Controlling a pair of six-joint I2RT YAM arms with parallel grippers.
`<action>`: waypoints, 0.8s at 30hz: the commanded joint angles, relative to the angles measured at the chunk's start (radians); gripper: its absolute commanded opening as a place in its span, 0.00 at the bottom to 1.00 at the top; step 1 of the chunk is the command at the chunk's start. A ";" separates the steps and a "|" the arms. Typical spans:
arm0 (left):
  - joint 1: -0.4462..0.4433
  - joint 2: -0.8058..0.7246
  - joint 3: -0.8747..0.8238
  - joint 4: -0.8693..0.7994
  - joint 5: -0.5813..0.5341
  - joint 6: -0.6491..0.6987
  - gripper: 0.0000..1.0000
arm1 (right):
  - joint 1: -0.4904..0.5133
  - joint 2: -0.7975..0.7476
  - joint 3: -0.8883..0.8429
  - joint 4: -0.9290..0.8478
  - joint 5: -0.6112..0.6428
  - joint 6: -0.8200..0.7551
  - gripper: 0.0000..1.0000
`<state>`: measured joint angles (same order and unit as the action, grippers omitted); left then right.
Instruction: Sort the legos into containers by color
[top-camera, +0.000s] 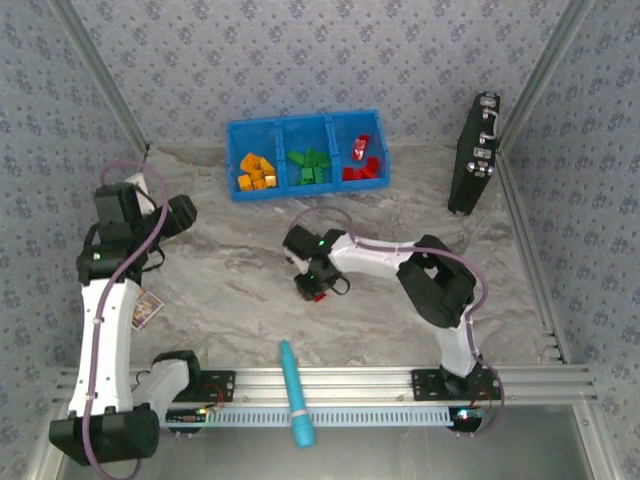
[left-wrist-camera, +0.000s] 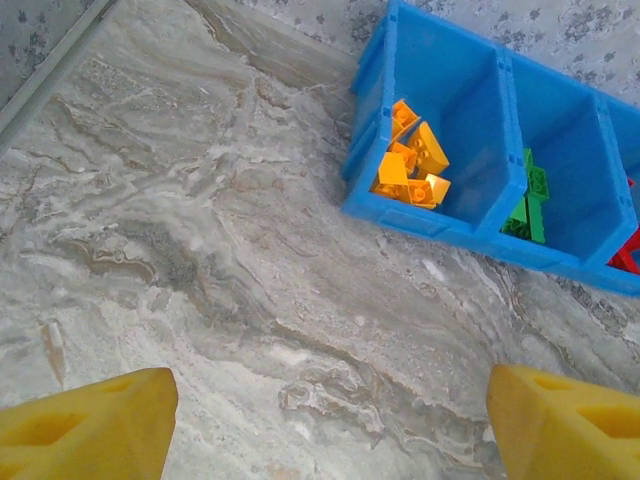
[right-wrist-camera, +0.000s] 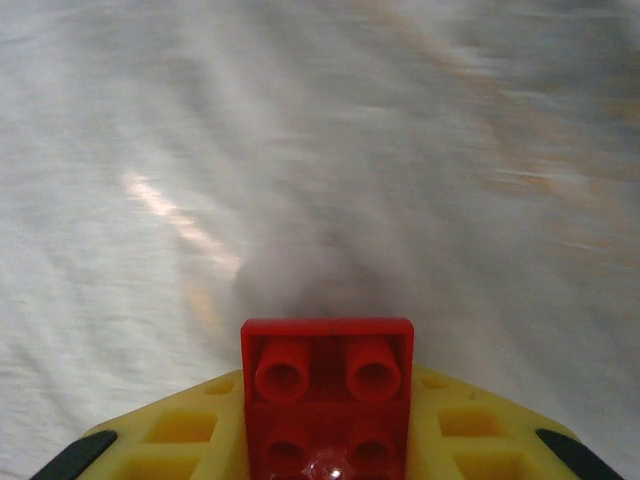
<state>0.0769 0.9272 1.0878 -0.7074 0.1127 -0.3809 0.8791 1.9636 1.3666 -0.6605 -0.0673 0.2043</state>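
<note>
The containers are three compartments of one blue tray at the back of the table. Orange legos lie in the left one, green legos in the middle, red legos in the right. My right gripper is mid-table, shut on a red lego held between its yellow fingers, just above the marble surface. My left gripper hovers open and holds nothing, near and left of the tray; its wrist view shows the orange legos and green legos.
An upright black case stands at the back right. A teal stick lies across the near metal rail. A small card lies by the left arm. Patterned walls close in the table.
</note>
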 joint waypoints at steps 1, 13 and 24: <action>0.007 -0.092 -0.160 0.060 0.007 -0.035 0.81 | -0.143 -0.103 0.066 -0.081 0.038 -0.067 0.27; 0.007 -0.341 -0.489 0.269 -0.175 -0.113 0.83 | -0.503 0.180 0.607 0.239 0.147 -0.281 0.28; 0.003 -0.462 -0.786 0.622 -0.435 -0.047 1.00 | -0.550 0.649 1.157 0.133 0.122 -0.289 0.57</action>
<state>0.0769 0.4362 0.3157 -0.2535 -0.2222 -0.4858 0.3389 2.6007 2.4599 -0.4717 0.0746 -0.0765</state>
